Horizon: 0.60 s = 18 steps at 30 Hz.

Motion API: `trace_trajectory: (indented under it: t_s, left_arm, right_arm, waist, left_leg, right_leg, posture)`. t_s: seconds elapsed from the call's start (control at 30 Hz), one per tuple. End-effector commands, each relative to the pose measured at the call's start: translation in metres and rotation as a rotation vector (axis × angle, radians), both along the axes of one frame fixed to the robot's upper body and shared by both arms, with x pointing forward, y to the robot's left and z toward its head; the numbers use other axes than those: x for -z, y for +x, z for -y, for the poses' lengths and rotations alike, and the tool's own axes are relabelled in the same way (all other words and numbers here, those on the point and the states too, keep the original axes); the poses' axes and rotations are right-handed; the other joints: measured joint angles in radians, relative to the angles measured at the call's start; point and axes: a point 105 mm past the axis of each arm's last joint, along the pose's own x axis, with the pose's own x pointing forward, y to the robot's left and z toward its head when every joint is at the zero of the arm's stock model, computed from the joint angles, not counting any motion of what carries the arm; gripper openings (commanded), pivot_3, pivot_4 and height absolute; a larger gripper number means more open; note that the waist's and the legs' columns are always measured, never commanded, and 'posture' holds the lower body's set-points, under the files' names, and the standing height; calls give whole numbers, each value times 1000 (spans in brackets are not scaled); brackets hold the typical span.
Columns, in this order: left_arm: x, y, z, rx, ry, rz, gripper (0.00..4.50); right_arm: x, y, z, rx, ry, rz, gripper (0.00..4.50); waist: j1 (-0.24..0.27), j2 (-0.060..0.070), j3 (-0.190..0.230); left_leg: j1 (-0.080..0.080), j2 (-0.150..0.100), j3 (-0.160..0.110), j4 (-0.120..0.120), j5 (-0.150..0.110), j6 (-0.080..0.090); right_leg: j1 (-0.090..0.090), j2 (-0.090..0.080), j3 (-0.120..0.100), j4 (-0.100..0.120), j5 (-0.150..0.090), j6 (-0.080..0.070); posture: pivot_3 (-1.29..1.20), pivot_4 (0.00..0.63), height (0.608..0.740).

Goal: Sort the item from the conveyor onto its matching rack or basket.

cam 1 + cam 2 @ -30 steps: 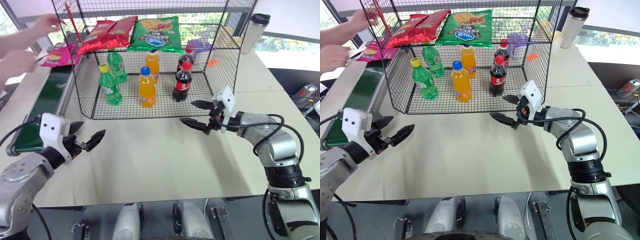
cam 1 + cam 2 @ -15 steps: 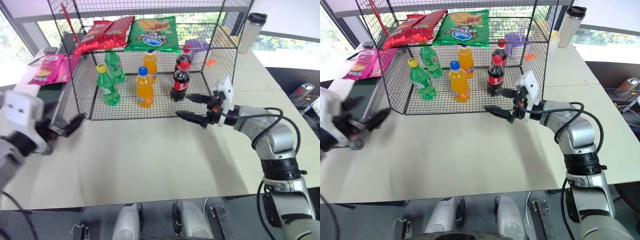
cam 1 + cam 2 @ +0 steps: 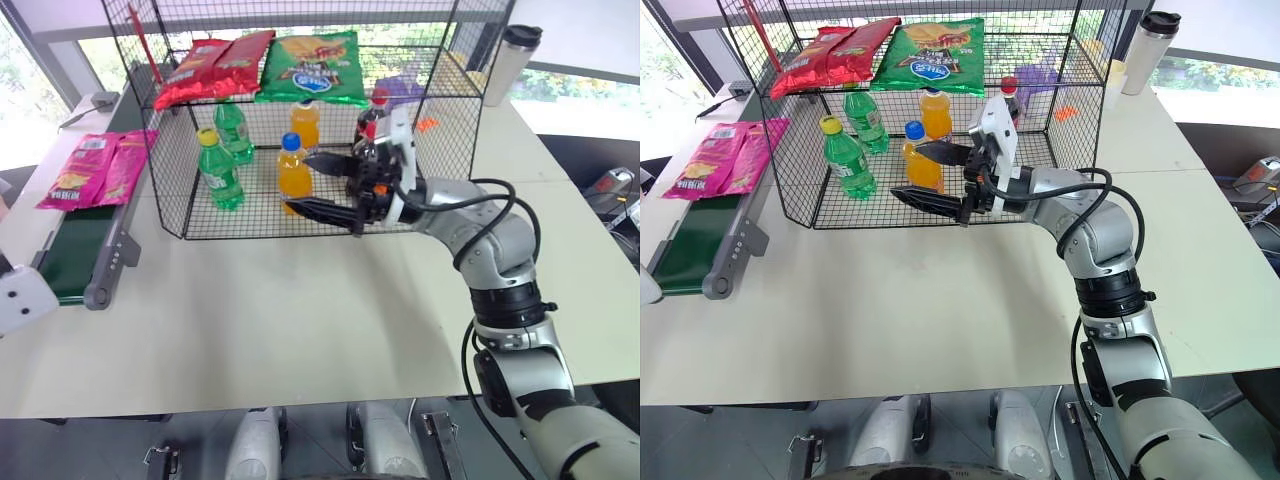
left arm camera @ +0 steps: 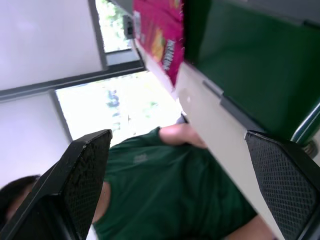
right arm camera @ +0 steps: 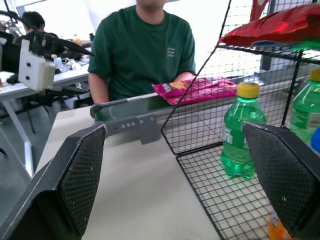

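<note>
Cream table (image 3: pixel 300 320) bears the green conveyor (image 3: pixel 75 255), window-lit room.

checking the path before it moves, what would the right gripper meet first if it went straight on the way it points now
The right gripper, open, points left along the cage front. Its wrist view looks toward the conveyor end and the pink chip bag; probably the conveyor rail first, though depth is unclear.

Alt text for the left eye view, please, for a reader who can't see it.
A magenta chip bag lies on the green conveyor beside a black wire rack holding red and green chip bags on its upper tier and soda bottles below. The right claw, open and empty, reaches across the rack's front, above the table.
</note>
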Motion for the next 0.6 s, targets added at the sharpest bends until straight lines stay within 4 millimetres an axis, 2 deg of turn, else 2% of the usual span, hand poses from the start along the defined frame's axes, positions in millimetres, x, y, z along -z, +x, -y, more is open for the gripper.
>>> trace_trajectory:
  t_s: [0.03,0.13,0.27,0.6]
  left_arm:
    - [7,2,2,8,21,24,4420]
    - [19,6,0,12,7,27,4420]
    - [23,11,-2,10,14,53,4420]
    - [41,29,-3,35,-14,45,4420]
  right_arm:
    - [-12,-9,-6,-53,12,45,4500]
    - [-17,-15,-5,-79,12,44,4500]
    - [-20,-21,1,-100,1,39,4500]
    - [-16,-19,10,-34,-26,41,4500]
  waist:
    - [-2,0,0]
    - [-3,0,0]
    - [-3,0,0]
    - [-3,0,0]
  left_leg:
    - [-1,0,0,0,0,0]
    - [-1,0,0,0,0,0]
    - [-1,1,0,0,0,0]
    - [-1,1,-1,1,0,0]
  right_leg:
    - [0,0,0,0,0,0]
    - [-1,0,0,0,1,1]
    - [-1,2,-1,1,1,1]
    - [-1,2,-2,2,1,1]
  posture:
    - [0,150,740]
    - [0,150,740]
    - [0,150,740]
    - [0,150,740]
